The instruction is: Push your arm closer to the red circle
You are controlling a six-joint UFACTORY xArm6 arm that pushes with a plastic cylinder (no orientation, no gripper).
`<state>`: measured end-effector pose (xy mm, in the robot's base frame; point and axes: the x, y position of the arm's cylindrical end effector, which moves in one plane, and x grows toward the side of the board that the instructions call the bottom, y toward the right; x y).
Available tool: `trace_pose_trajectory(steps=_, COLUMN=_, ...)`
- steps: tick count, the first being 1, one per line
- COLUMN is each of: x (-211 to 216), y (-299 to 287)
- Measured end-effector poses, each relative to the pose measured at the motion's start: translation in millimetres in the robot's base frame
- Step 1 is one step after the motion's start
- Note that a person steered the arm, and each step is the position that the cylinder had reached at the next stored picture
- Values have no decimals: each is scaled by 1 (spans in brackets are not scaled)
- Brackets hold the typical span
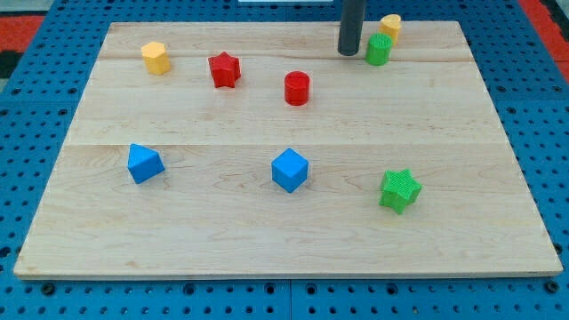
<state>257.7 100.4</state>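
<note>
The red circle (297, 88) is a short red cylinder in the upper middle of the wooden board (498, 213). My tip (348, 52) is at the view's top, up and to the right of the red circle, with a clear gap between them. A green cylinder (378, 49) stands just right of my tip, and a yellow block (390, 26) sits behind it. A red star (225, 69) lies left of the red circle.
A yellow hexagon block (156, 58) is at the upper left. A blue block (144, 164) sits at the left, a blue cube (290, 170) at lower middle, and a green star (399, 190) at lower right.
</note>
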Motion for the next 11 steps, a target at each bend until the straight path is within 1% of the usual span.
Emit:
trace_pose_trajectory(steps=1, x=0, y=20)
trace_pose_trajectory(steps=2, x=10, y=20)
trace_pose_trajectory(steps=4, x=14, y=18)
trace_pose_trajectory(steps=6, x=54, y=-16)
trace_pose_trajectory(steps=7, x=85, y=-28)
trace_pose_trajectory(steps=8, x=136, y=-49)
trace_pose_trajectory(steps=9, x=144, y=-81)
trace_pose_trajectory(steps=10, x=133, y=-119)
trace_pose_trajectory(steps=11, x=106, y=-121)
